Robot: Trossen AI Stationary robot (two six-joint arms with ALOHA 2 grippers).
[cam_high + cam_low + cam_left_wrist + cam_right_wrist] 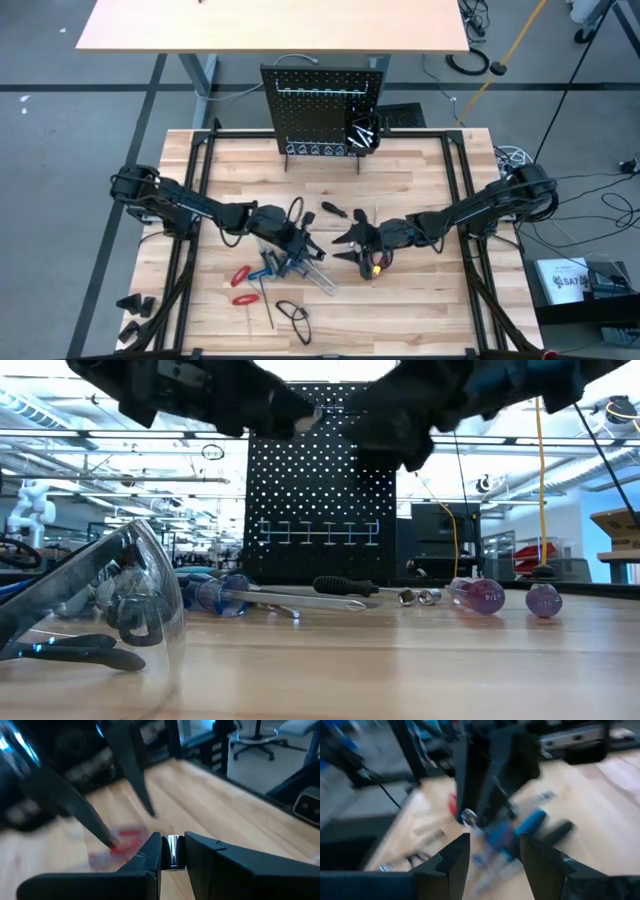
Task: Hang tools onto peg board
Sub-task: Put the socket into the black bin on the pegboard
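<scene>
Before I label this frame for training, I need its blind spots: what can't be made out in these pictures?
- Left hand: left wrist view shows it shut on a small silver piece; too little shows to name it.
- Right hand: open; the right wrist view is blurred, so the tools beyond it are colour smears.
- Peg board: low view, arms cover its top.
- Bin on the peg board: high view, contents too small.
- Safety glasses: low view, edge cuts them.
</scene>
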